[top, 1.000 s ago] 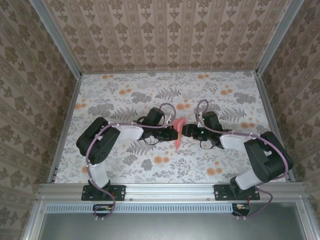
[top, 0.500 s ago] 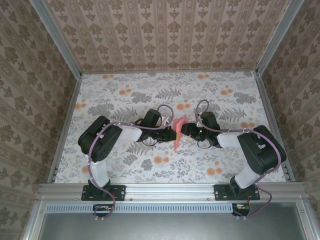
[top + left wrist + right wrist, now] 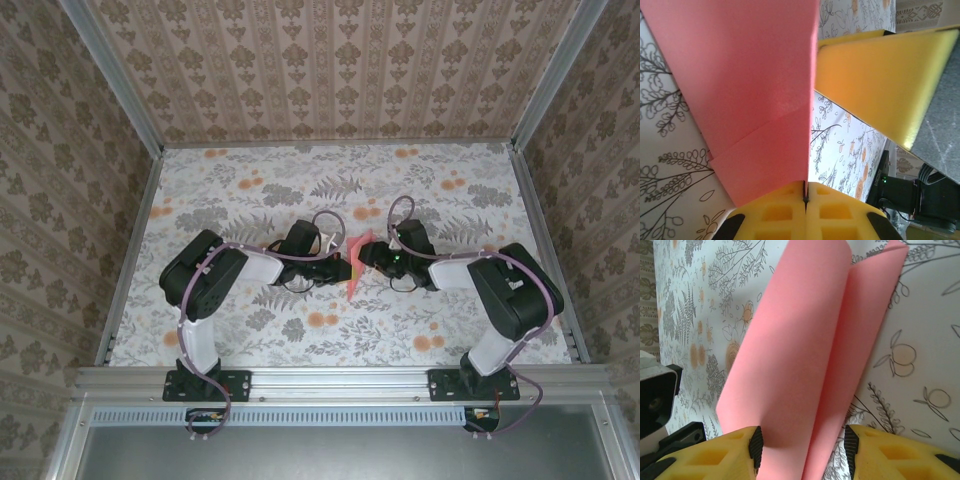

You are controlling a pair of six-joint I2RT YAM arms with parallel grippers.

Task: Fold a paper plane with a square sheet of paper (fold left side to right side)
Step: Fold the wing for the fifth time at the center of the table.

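The folded salmon-pink sheet of paper [image 3: 760,100] is held upright over the middle of the flowered counter [image 3: 250,190], between the two arms. The left pincer [image 3: 805,197] is clamped on its lower edge. The right pincer [image 3: 802,445] is set astride the fold, pads apart; whether they press it cannot be told.

I had both arms folded low, elbows out to the sides and forearms reaching inward, so the wrists nearly met at the middle. The left arm [image 3: 205,285] ended in the left gripper [image 3: 805,202], its yellow pads pressed flat together on an edge of the folded pink paper [image 3: 755,90]. On the right arm [image 3: 515,295], the right gripper [image 3: 800,445] stood with its jaws apart, straddling the same paper.
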